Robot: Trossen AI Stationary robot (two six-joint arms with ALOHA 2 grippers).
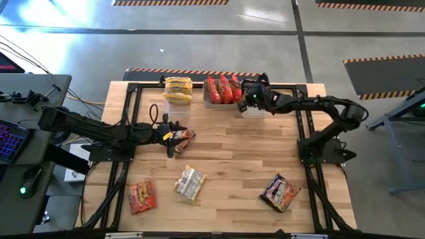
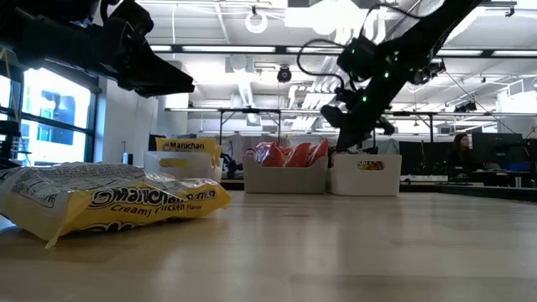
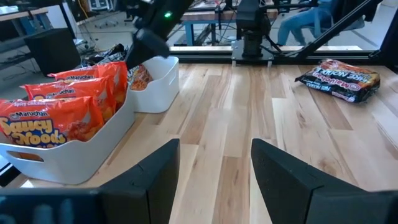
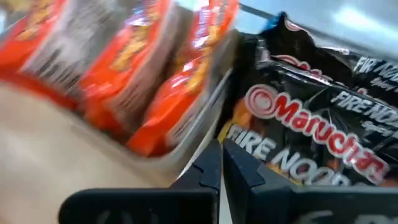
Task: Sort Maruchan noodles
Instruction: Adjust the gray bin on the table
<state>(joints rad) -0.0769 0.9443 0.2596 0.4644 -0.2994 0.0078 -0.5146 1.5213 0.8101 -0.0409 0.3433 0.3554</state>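
Observation:
My left gripper (image 1: 172,139) (image 3: 215,149) is open and raised over the table's middle left, with only bare wood between its fingers. In the high view a red-and-dark Maruchan packet (image 1: 184,136) lies right by its tips. My right gripper (image 1: 248,101) (image 4: 221,160) (image 2: 342,138) is shut and hovers over the right-hand white tub (image 1: 253,110). A dark Fire Noodle packet (image 4: 311,118) lies in that tub. Red-orange packets (image 1: 222,89) stand in the middle tub (image 3: 74,155). Yellow packets (image 1: 178,89) fill the back of the left tub.
Loose packets lie flat on the near half of the table: a red-orange one (image 1: 141,196), a yellow Creamy Chicken one (image 1: 190,183) (image 2: 109,201) and a dark one (image 1: 280,192) (image 3: 339,79). The three tubs line the far edge. Bare wood shows between the arms.

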